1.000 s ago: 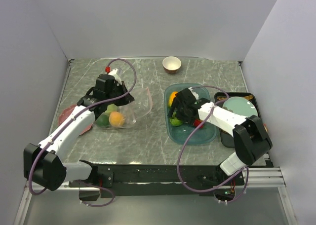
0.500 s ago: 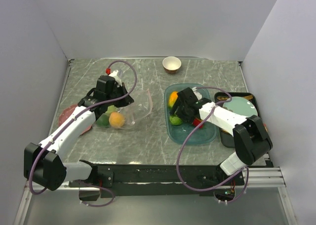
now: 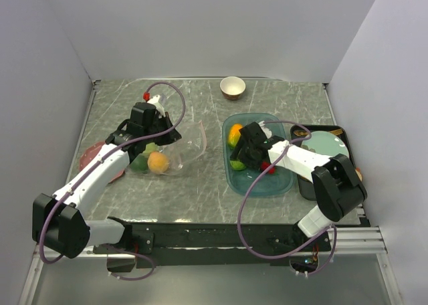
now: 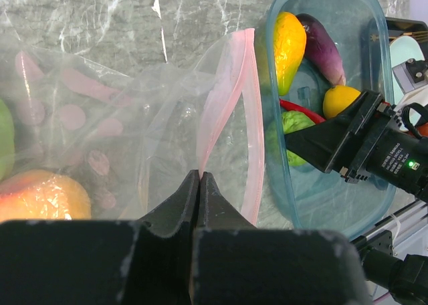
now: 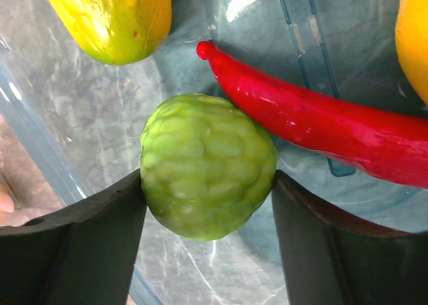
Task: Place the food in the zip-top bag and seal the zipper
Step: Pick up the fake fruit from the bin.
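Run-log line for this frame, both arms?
left gripper: shut on zip-top bag mouth | right gripper: jaws against both sides of green cabbage in tray | zipper: unsealed

Cut off at 11 o'clock in right wrist view: yellow-green fruit (image 5: 114, 17); at 2 to 3 o'clock: lemon (image 5: 416, 31), chili (image 5: 314, 128) tail. From above, mostly hidden under right gripper (image 3: 239, 156): cabbage (image 3: 237, 165). Blurred behind bag (image 4: 134, 118), clipped at 8 o'clock in left wrist view: orange (image 4: 40, 194)

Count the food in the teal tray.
5: yellow-orange fruit and eggplant at its far end, lemon mid-tray, red chili beside green cabbage in the right gripper; others possibly hidden.
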Robot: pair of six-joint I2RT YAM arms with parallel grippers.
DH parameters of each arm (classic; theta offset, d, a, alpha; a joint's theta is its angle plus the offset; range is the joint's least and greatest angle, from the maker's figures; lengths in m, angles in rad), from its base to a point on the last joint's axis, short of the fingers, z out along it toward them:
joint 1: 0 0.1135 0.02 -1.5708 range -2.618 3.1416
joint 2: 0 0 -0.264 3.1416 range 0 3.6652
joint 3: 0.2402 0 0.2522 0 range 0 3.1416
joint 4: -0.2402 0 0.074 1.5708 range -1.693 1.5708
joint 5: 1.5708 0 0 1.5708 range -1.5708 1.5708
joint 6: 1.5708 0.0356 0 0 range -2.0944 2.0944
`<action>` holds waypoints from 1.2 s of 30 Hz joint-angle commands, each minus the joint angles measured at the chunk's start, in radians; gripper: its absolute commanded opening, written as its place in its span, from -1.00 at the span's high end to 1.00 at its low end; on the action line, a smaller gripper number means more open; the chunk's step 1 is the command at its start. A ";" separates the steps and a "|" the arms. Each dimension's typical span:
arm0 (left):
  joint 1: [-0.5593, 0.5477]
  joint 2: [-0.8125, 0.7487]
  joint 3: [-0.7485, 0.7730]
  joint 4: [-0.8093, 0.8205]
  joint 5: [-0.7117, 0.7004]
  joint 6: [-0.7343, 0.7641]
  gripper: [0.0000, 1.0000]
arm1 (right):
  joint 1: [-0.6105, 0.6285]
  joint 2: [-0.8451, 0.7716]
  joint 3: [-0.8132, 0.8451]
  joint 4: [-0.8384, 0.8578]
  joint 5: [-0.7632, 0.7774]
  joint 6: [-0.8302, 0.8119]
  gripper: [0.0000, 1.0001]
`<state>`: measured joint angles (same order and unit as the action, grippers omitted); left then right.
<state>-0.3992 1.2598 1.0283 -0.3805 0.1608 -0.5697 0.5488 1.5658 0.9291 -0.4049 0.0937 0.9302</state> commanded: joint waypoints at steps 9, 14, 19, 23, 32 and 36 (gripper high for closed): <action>-0.004 -0.005 0.004 0.020 0.000 -0.004 0.98 | -0.007 -0.019 -0.032 0.055 0.000 -0.016 0.55; -0.004 -0.005 0.007 0.022 0.000 -0.001 0.98 | -0.007 -0.032 -0.035 0.055 -0.002 -0.018 0.87; -0.004 -0.007 0.004 0.020 -0.001 -0.002 0.98 | -0.007 -0.050 -0.039 0.057 -0.006 -0.019 0.95; -0.006 -0.010 0.003 0.022 0.002 -0.002 0.98 | -0.007 -0.078 -0.036 0.052 -0.003 -0.024 0.95; -0.004 0.001 0.015 0.020 0.005 -0.004 0.98 | -0.007 -0.174 -0.032 0.020 0.054 -0.039 0.92; -0.004 0.004 0.027 0.017 0.005 -0.007 0.98 | -0.007 -0.207 -0.023 0.011 0.041 -0.048 0.92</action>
<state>-0.3992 1.2610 1.0283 -0.3805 0.1608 -0.5701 0.5457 1.4158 0.8936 -0.3779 0.1097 0.8982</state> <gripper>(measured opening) 0.021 0.710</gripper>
